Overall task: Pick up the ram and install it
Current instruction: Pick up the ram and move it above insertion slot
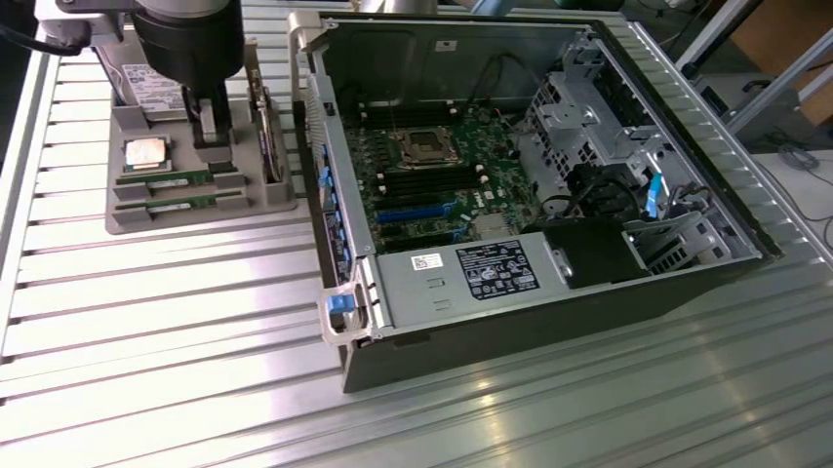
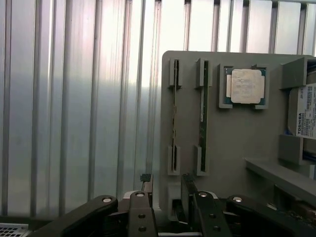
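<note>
Two ram sticks stand on edge in slots of a grey holder tray [image 2: 232, 143]: one ram stick [image 2: 174, 118] nearer the tray's edge and a second ram stick [image 2: 202, 116] beside it. In the exterior view they lie at the tray's front, the ram sticks [image 1: 164, 182] one behind the other. My gripper [image 2: 166, 179] is open with nothing between its fingertips, just past the sticks' ends and roughly in line with the outer one. In the exterior view the gripper [image 1: 209, 122] hangs over the tray, behind the sticks.
A square silver processor [image 2: 246, 86] and a labelled hard drive [image 2: 305, 111] share the tray. At the exterior view's right lies an open computer case [image 1: 351, 322] with its motherboard [image 1: 430, 185] exposed and a power supply [image 1: 469, 278] at the front. The table [image 1: 156, 331] is ribbed aluminium.
</note>
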`<state>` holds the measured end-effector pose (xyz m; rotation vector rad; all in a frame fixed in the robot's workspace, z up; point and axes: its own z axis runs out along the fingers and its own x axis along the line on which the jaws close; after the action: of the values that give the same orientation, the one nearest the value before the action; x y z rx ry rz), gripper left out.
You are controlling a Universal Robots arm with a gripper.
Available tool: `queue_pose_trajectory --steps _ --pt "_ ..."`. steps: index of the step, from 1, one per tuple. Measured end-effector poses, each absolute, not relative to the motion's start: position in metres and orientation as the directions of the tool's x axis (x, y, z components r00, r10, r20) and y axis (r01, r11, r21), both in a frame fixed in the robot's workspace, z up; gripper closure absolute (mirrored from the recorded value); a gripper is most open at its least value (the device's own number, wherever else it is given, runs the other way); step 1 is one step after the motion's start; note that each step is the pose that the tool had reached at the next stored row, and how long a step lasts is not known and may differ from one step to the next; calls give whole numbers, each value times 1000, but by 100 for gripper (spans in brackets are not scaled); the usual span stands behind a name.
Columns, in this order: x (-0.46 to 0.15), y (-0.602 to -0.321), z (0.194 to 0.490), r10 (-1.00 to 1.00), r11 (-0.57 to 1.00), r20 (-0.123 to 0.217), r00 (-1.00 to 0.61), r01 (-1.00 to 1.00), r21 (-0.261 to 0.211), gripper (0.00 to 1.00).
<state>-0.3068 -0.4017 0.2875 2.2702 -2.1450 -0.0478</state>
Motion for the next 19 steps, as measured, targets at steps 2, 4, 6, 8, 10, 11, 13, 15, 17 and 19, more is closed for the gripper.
queue_pose_trajectory --steps 2,4,6,8,10,11,13,15,17,19 --pt "-309 -402 287 -998 -57 -10 56 -998 34 64" --pt "-315 -402 285 -998 -57 -10 56 -998 34 64" --pt "-321 -402 284 -998 -57 -10 56 -998 34 64" --pt "-326 -402 282 -998 -57 -10 56 -998 34 64" --pt "-329 -402 280 -998 -57 -10 56 -998 34 64" --pt "-330 -402 277 -998 -57 -10 56 -998 34 64" --pt "-331 -402 275 -998 -57 -10 56 -998 34 64" --pt "-331 -402 273 -998 -57 -10 56 -998 34 64" --pt "-332 -402 272 -998 -57 -10 56 -998 34 64" --pt "-332 -402 271 -998 -57 -10 56 -998 34 64"
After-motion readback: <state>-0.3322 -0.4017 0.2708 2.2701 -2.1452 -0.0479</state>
